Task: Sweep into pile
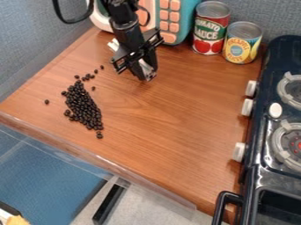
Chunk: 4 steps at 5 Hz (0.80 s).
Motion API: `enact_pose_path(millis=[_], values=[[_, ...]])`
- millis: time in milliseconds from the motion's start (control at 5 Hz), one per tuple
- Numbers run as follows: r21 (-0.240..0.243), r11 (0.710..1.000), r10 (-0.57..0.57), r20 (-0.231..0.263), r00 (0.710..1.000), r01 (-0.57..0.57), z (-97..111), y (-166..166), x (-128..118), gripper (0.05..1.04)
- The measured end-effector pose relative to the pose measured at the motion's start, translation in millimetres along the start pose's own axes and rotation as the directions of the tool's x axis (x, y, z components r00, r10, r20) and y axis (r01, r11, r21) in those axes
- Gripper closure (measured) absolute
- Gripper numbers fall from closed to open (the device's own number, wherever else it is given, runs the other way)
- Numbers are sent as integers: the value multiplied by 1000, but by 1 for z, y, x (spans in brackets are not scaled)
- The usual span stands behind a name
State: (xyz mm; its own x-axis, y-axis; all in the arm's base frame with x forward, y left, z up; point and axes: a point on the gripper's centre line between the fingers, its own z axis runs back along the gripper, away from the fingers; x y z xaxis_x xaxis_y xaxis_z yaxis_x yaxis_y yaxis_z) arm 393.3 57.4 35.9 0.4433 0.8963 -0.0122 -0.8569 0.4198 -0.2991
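Small black beans (84, 105) are gathered in a long, uneven pile on the wooden surface (170, 127), with strays scattered around it. Beyond the pile and to its right, the gripper (147, 75) is held; whether it is open or closed cannot be told. Farther beyond the pile, a teal toy (187, 21), a red can (211, 27) and a yellow can (241, 42) are placed. The stove (262, 145) is set well to its right.

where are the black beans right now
In the camera view, the black beans lie on the left part of the wooden counter, below and to the left of the gripper.
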Motion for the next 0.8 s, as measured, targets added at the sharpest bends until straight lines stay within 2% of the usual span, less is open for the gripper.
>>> enact_pose_path(millis=[200,400,800], values=[[-10,998,-55,7,998,55,0,-22,-4,711],[-6,998,-59,-1,998,59,-8,-30,-8,711],[27,998,-49,-7,999,49,-24,-26,-4,711]])
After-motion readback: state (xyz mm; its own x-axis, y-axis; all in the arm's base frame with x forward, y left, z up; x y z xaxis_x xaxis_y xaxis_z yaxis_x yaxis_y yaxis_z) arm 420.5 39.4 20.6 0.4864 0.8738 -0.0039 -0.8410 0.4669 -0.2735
